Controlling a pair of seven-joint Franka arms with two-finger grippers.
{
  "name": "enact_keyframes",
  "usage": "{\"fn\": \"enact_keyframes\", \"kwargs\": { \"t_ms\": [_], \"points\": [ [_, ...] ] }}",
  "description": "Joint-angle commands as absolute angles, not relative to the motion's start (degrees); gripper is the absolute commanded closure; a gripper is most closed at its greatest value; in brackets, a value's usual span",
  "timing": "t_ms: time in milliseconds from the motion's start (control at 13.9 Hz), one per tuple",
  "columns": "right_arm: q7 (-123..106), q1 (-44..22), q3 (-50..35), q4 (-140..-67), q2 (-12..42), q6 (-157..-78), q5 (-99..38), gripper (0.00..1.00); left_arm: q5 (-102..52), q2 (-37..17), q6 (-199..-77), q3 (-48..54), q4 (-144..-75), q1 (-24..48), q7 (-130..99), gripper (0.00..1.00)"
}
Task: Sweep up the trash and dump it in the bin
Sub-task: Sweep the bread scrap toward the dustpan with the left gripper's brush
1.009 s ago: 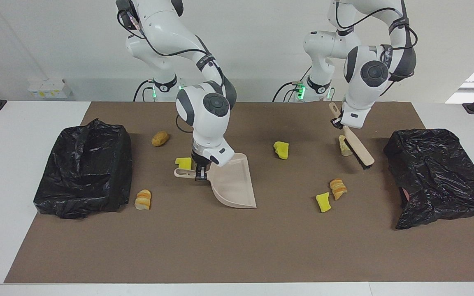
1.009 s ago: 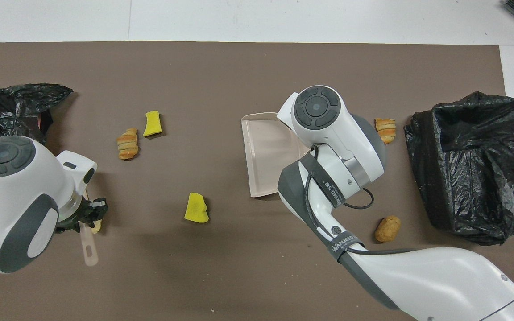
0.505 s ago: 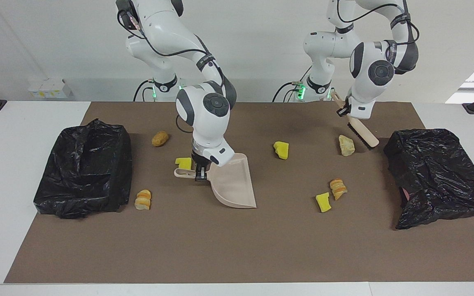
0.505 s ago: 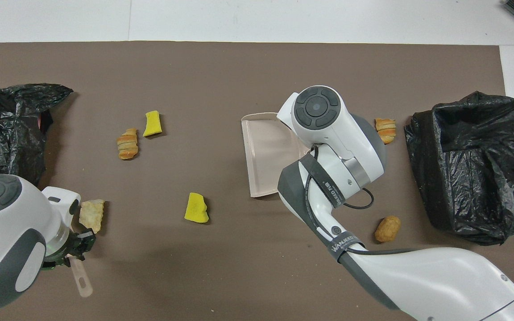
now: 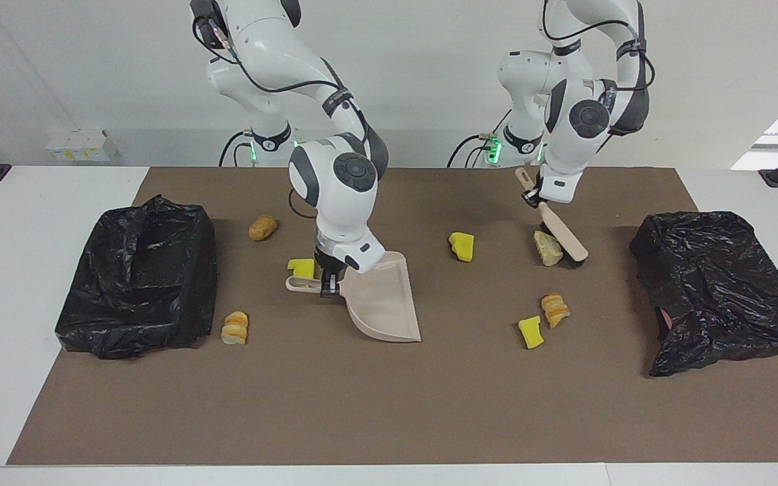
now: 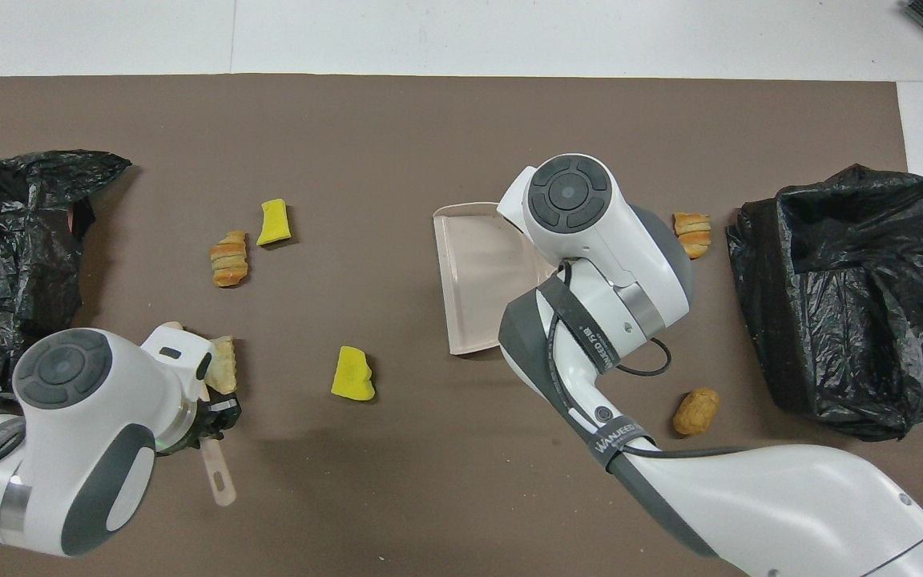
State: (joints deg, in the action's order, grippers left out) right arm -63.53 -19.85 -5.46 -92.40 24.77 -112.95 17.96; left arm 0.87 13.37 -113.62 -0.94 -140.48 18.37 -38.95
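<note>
My right gripper (image 5: 327,282) is shut on the handle of the beige dustpan (image 5: 382,304), which rests on the mat, also in the overhead view (image 6: 477,280). My left gripper (image 5: 536,196) is shut on the brush (image 5: 563,233), whose bristles touch the pale beige lump (image 5: 548,248) (image 6: 223,374). Other trash lies loose: yellow sponge chunks (image 5: 461,246) (image 5: 531,332) (image 5: 302,267), striped bread pieces (image 5: 554,309) (image 5: 234,327) and a brown nugget (image 5: 262,227). The chunk by the dustpan handle is hidden under my right arm in the overhead view.
A bin lined with a black bag (image 5: 139,277) stands at the right arm's end of the brown mat. A second black bag bin (image 5: 713,290) stands at the left arm's end.
My left gripper lowered the brush on the lump's bin side and pushed the lump a little toward the middle. The right arm and dustpan have not moved.
</note>
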Motion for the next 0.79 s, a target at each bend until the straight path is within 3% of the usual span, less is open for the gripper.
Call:
{"fn": "enact_keyframes", "kwargs": {
  "t_ms": [0,721],
  "points": [
    [-63.6,-19.6,-5.9,-94.0,23.9,-113.7,19.2,1.00,-2.4,9.2,-119.1,-1.6,-138.7,23.4,-39.5,1.00],
    [-63.8,-19.5,-5.9,-95.2,23.5,-113.8,19.2,1.00,-11.1,-5.5,-128.5,-1.0,-122.8,36.6,-37.3,1.00]
  ]
}}
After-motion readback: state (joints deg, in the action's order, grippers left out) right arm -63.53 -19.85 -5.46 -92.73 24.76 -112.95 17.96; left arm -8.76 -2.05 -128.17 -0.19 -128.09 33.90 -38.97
